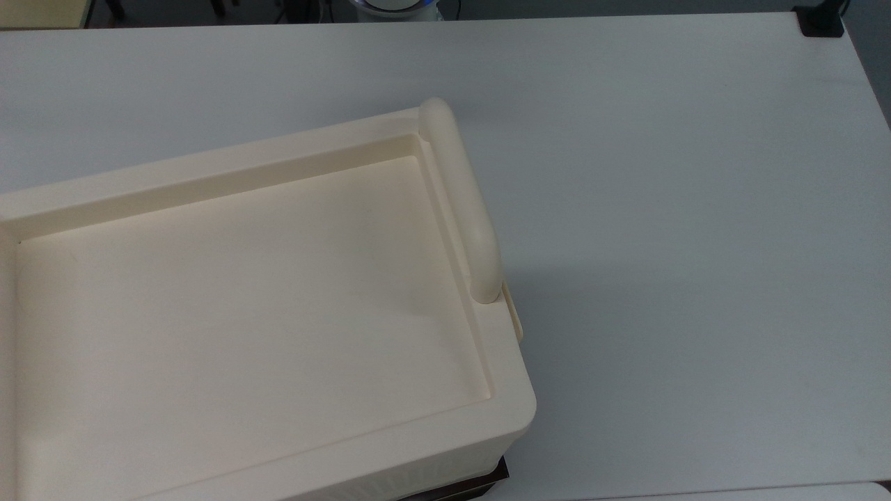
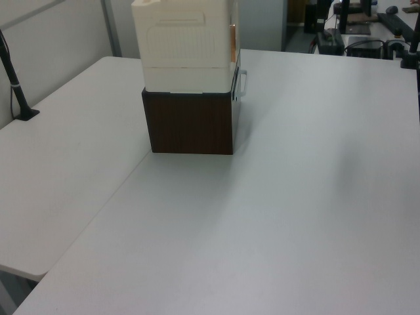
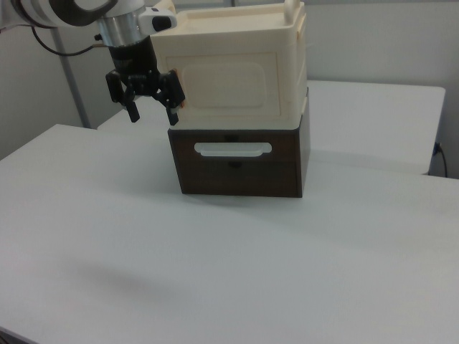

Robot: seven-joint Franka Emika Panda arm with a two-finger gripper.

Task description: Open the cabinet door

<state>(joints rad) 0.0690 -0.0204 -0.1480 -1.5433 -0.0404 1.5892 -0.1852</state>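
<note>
The cabinet (image 3: 237, 50) is a cream box on a dark brown base (image 3: 237, 172). Its door (image 3: 229, 86) is the front panel in the right view and lies flush and closed. My gripper (image 3: 152, 111) hangs open at the door's left edge in the right view, level with its lower half, both fingertips well out in front of the panel. The left view shows the cabinet (image 2: 187, 46) side-on, with a reddish strip along the door edge (image 2: 233, 39). In the top view I see its recessed top (image 1: 243, 292) and bar handle (image 1: 459, 202).
A white pull handle (image 3: 233, 149) sits on the dark base's front. The white table (image 3: 215, 272) stretches wide in front of the cabinet. A black post (image 2: 20, 98) stands at the left view's left edge. A black clamp (image 1: 821, 21) sits at the top view's far right corner.
</note>
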